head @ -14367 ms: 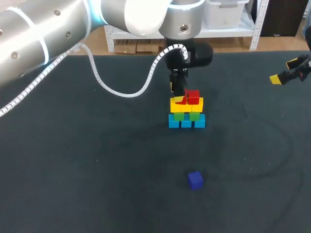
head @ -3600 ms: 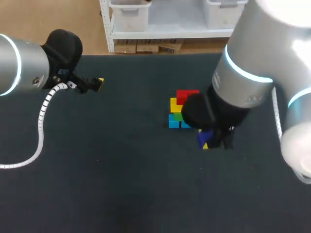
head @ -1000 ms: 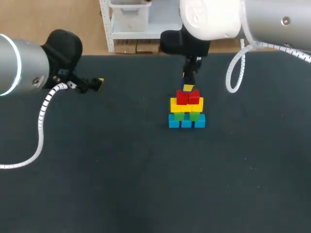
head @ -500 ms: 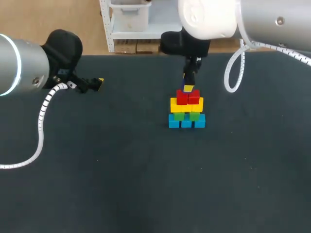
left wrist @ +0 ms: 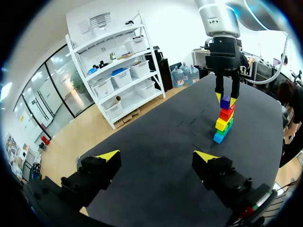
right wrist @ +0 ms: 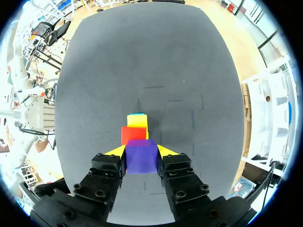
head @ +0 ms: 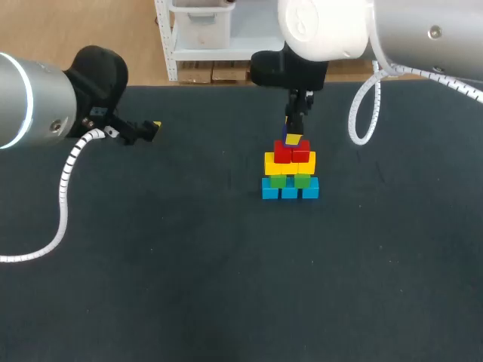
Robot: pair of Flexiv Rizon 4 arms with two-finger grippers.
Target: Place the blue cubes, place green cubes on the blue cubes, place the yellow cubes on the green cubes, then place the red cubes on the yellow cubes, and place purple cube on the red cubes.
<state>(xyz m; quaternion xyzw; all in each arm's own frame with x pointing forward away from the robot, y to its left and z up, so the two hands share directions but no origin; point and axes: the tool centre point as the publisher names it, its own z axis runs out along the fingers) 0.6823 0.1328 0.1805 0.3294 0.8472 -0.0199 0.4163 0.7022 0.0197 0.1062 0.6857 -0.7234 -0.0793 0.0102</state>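
A small pyramid stands mid-table: blue cubes (head: 290,190) at the bottom, then green cubes (head: 290,179), yellow cubes (head: 290,163) and red cubes (head: 293,151). My right gripper (head: 293,137) hangs directly over it, shut on the purple cube (right wrist: 141,158), which sits just at the top of the red cubes (right wrist: 132,135); I cannot tell whether they touch. From the left wrist view the stack (left wrist: 224,123) shows with the purple cube (left wrist: 226,100) on top between the right fingers. My left gripper (head: 151,128) stands open and empty far to the left of the stack.
The dark table mat (head: 189,271) runs bare around the stack on all sides. My left gripper (left wrist: 156,156) faces across the mat toward the stack from a distance.
My right gripper has picked up the purple cube from the mat and brought it over the red cubes. The left arm has moved up and away from the stack, and its gripper has opened.
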